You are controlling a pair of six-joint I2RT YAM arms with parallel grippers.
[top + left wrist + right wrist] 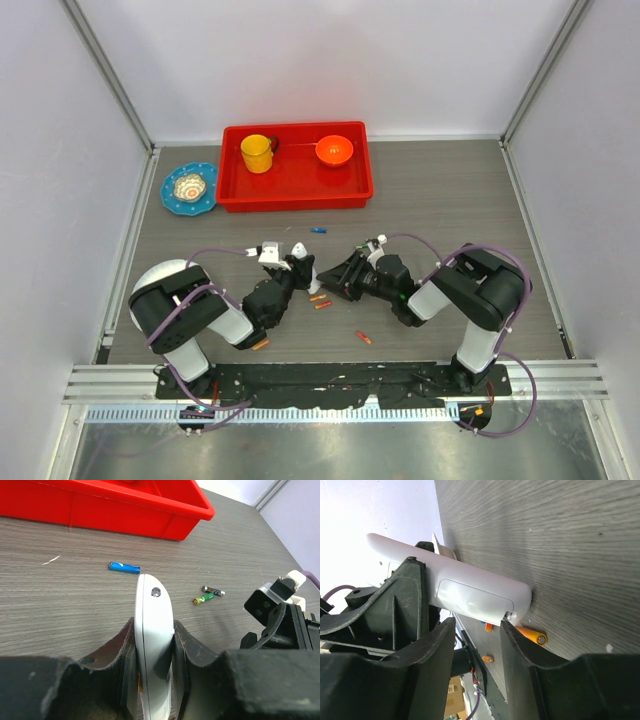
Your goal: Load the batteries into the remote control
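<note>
Slim white plastic remote control (152,625), ctr of top view, is clamped btwn left jaws, right jaws apart by its end, w/ orange cylindrical batteries (320,302) on grey desk (450,200) just below.

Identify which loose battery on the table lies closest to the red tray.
The blue battery, the only blue one, lying alone just in front of the red tray. The orange batteries lie much nearer the arms' bases.

Desk (450,200): grey wood-grain top, matte. Plain white walls (330,60) close it in on left, back and right; aluminium posts (110,72) at the back corners. Ribbed metal rail (110,383) along near edge. Light bright, even.
</note>
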